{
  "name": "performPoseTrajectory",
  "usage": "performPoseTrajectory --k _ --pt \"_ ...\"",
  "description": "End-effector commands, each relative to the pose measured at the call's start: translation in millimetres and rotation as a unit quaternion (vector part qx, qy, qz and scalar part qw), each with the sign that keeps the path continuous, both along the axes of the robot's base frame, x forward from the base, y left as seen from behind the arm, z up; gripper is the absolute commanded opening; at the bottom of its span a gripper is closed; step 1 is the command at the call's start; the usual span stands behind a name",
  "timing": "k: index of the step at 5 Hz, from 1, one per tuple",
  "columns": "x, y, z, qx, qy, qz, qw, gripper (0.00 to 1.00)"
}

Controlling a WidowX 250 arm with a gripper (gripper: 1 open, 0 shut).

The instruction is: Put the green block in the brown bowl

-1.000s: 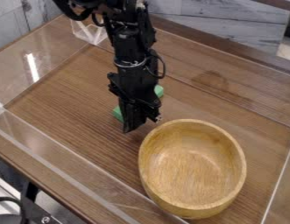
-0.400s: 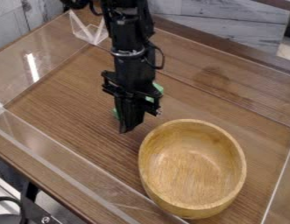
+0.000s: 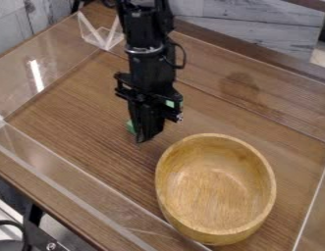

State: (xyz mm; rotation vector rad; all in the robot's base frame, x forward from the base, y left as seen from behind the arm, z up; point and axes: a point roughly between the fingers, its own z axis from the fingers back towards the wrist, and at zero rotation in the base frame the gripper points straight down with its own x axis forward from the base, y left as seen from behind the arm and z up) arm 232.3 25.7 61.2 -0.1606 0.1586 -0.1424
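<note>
A: Start nearest us. Why is the brown wooden bowl set there?
B: It stands upright on the wooden counter, mouth up, just beside the working spot. I'd say that suits a short carry: lift, shift across, let go over the middle.

A: And the green block?
B: Beyond the bowl and off to its left in the view, outside it. Only slivers show beside the tool; the rest is hidden.

A: Is the tool pinching it?
B: I cannot tell. Its tips are dark and overlap the block from this side, so spread or pressed together is unclear. It points down at the block, which looks right for a grasp from above.

A: Farther back?
B: The black robot arm reaches in from the far side, leaving the bowl's mouth uncovered.

A: What differs from the first frame?
B: Green showed on both sides of the arm then; now the patch on the right is smaller. The wrist looks turned. The bowl hasn't moved.
</note>
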Motion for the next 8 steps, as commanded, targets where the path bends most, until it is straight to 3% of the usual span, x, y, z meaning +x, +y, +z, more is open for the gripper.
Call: performPoseTrajectory --k 1,3,8 --pt "14.2 4 22.2 0.007 -0.049 0.0 0.9988 1.0" --pt "19.0 2 19.9 0.006 -0.064 -0.019 0.9978 1.0" --pt "31.5 12 -10.3 0.003 -0.071 -0.055 0.996 1.0"
